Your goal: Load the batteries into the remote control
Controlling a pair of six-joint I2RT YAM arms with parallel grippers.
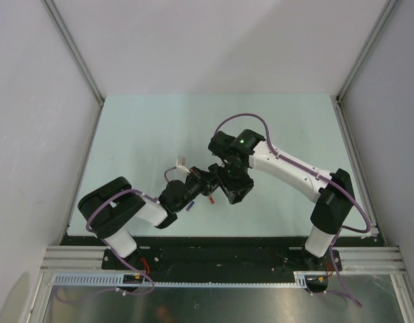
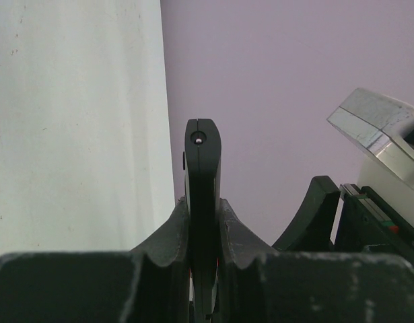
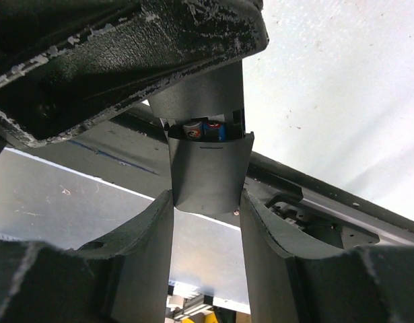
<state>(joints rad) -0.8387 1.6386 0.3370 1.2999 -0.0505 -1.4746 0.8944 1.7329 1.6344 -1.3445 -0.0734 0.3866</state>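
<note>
The remote control [image 2: 202,168] shows edge-on in the left wrist view, clamped between the fingers of my left gripper [image 2: 203,208], which is shut on it. In the right wrist view its lower end with the battery cover [image 3: 207,171] sits between the fingertips of my right gripper [image 3: 207,202]; both fingers touch its corners. Above the cover the compartment shows two batteries, one red and white [image 3: 192,128] and one blue [image 3: 214,130]. From above, both grippers [image 1: 205,180] [image 1: 228,177] meet over the table's middle. A purple-blue battery [image 1: 190,206] and a red-orange battery [image 1: 211,199] lie below them.
A small white piece [image 1: 181,161] is fixed to the left arm's wrist, above the pale green table [image 1: 139,134]. Grey walls stand close on both sides. The right gripper's finger [image 2: 314,208] shows right of the left one.
</note>
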